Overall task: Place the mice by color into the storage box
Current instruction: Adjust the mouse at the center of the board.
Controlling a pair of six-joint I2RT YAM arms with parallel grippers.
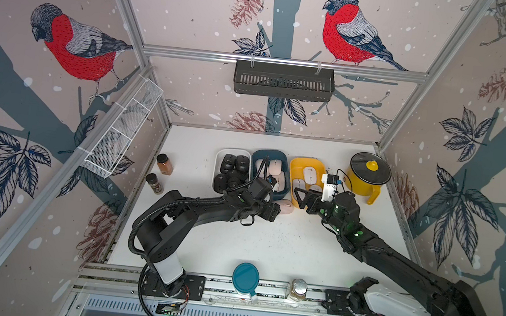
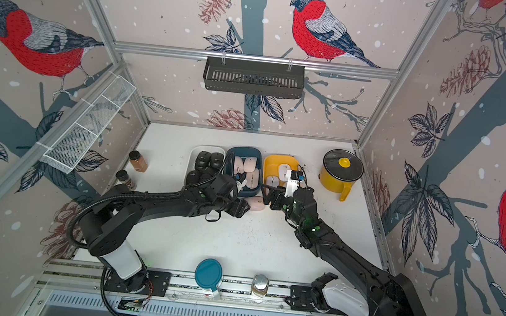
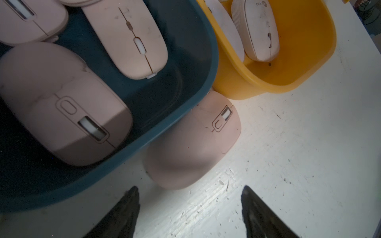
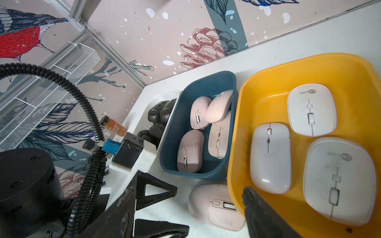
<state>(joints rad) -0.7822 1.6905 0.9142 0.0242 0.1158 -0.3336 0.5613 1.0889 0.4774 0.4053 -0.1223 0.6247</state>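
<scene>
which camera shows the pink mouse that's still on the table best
Left wrist: the loose pink mouse fills mid-frame, wheel visible, only its edge behind the blue bin. Right wrist shows it partly hidden by the yellow bin. In both top views it is small.

Robot lab test cell: aluminium frame point(image 1: 285, 62), bird-print wall panels point(image 1: 197, 13), two arms point(image 1: 193, 210) on a rail point(image 1: 272, 292).
</scene>
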